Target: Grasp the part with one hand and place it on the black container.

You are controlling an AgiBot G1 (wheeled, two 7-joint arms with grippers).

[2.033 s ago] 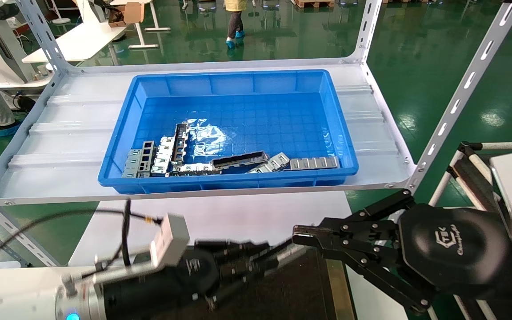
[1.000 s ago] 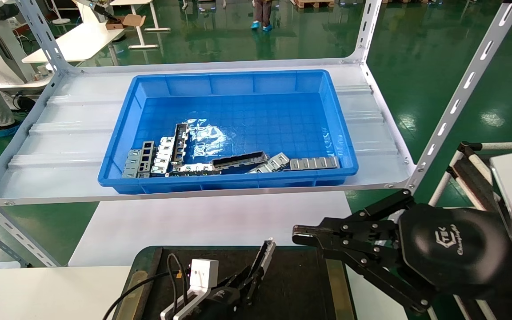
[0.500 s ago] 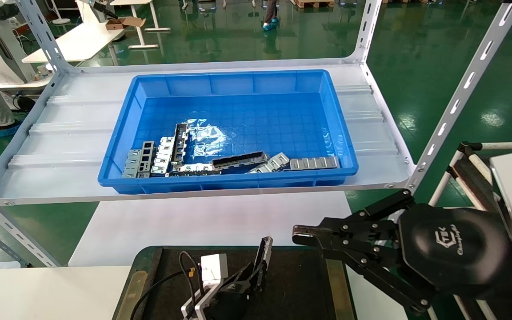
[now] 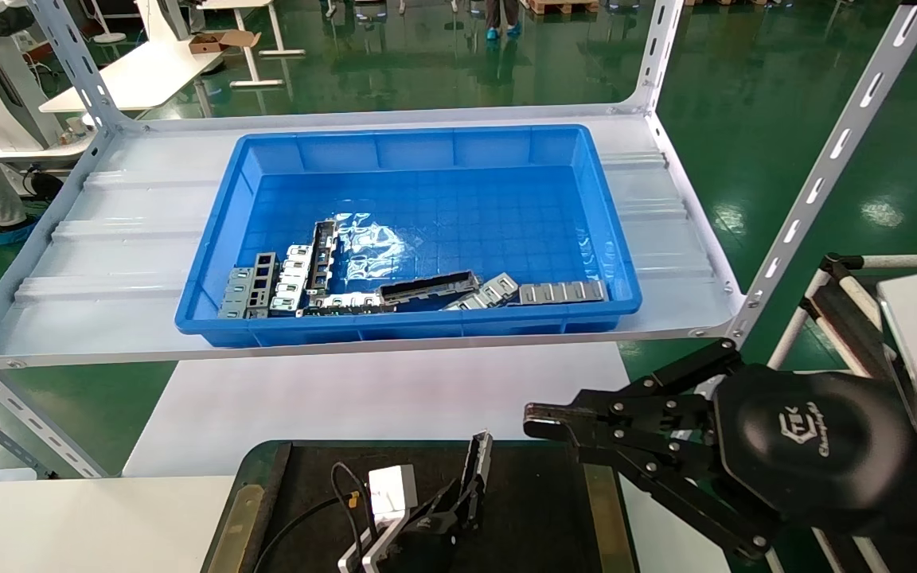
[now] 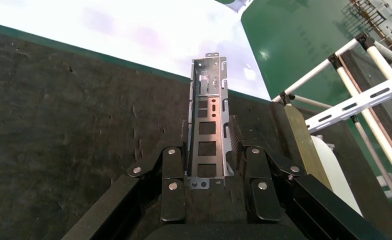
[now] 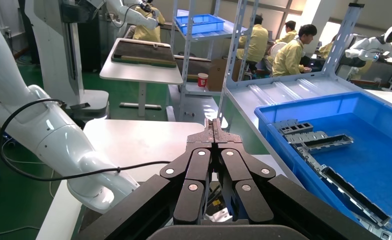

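My left gripper point(image 4: 468, 492) is low over the black container point(image 4: 534, 517) at the bottom middle of the head view. It is shut on the part point(image 4: 479, 455), a narrow silver channel that sticks out forward past the fingers. In the left wrist view the part point(image 5: 209, 115) sits between the two fingers point(image 5: 173, 165) with its cutouts showing, just above the container's dark surface point(image 5: 59, 110). My left gripper point(image 5: 208, 134) grips it by its near end. My right gripper point(image 4: 542, 422) is shut and empty, parked at the lower right; it also shows in the right wrist view point(image 6: 213, 125).
A blue bin point(image 4: 427, 325) with several more metal parts point(image 4: 427, 286) stands on the white shelf point(image 4: 108, 263) behind the container. Slotted shelf posts point(image 4: 817, 183) rise at the right. A white table point(image 4: 363, 398) lies under the shelf.
The left arm dropped from close under the camera down onto the black container with the part. In the last half second it shifted slightly right. The right arm has not moved.
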